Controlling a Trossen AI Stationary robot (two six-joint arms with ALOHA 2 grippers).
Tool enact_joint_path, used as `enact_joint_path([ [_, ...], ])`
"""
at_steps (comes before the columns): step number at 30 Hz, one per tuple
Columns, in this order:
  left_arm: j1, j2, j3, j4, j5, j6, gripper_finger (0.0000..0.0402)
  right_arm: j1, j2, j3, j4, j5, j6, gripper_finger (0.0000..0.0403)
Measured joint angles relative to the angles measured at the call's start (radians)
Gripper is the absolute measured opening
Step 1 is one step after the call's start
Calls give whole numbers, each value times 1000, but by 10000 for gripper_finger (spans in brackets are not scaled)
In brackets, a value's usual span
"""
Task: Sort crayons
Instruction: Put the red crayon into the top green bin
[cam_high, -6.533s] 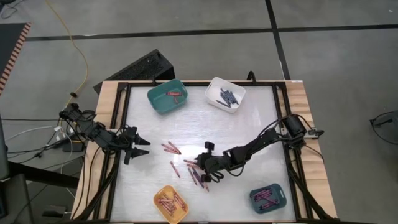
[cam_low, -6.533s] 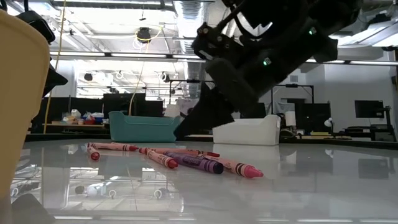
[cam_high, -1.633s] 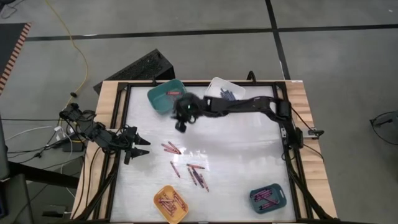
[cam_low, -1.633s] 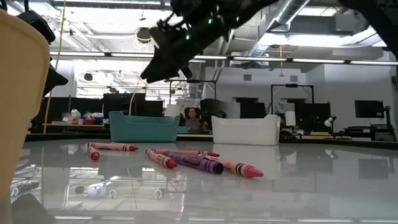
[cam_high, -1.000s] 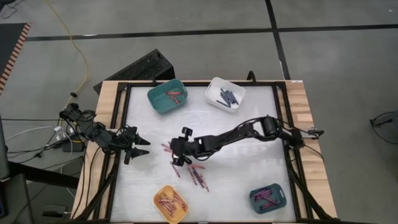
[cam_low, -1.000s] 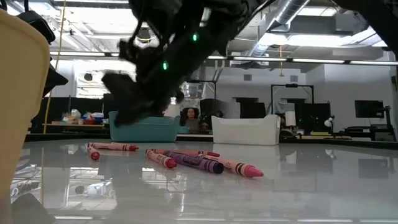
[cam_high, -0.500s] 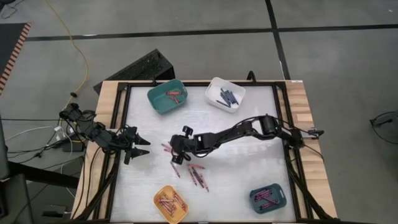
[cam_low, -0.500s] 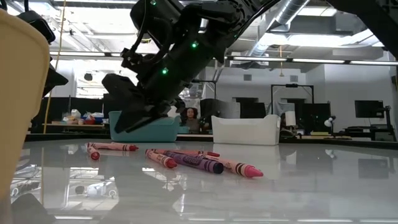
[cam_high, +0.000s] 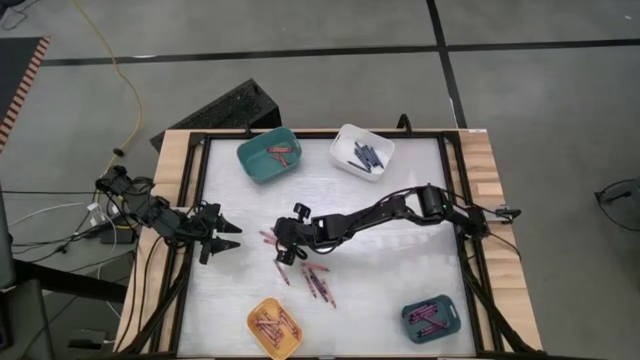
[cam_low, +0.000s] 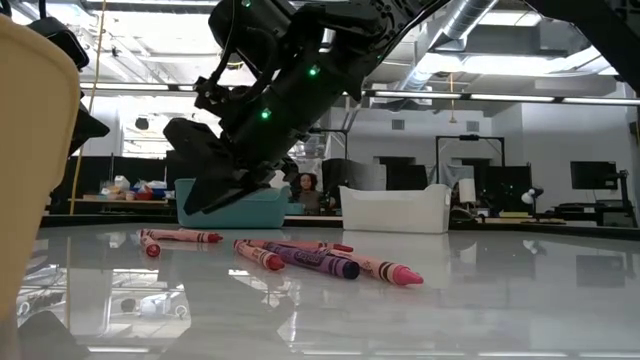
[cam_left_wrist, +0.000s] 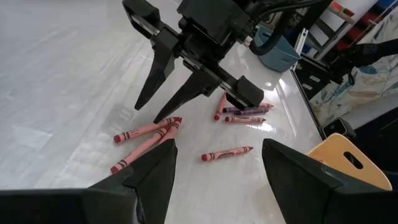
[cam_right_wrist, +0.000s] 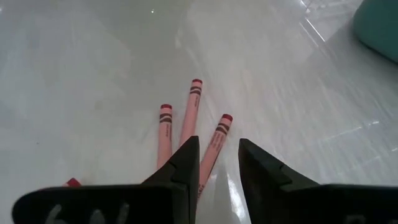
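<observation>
Now my right gripper (cam_right_wrist: 214, 163) hangs open over three pink crayons (cam_right_wrist: 190, 122); I should pinch just one, slowly.

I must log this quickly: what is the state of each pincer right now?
Left pincer: open, holding nothing, waiting at the table's left edge.
Right pincer: open, empty, above three thin pink wax crayons.

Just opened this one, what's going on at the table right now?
The right end effector hangs open and empty just above three pink crayons near the middle of the table, lined up to pick one. More loose crayons lie beside them. Others are already in the four bins. The left end effector waits open at the table's left edge.
</observation>
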Motion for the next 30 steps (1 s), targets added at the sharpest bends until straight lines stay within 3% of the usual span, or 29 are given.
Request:
enact_joint_path([
  [20,0,0,0,0,2,0,228,1,90,5,45,16,29,105],
  [30,0,0,0,0,2,0,228,0,92,4,3,23,86,46],
])
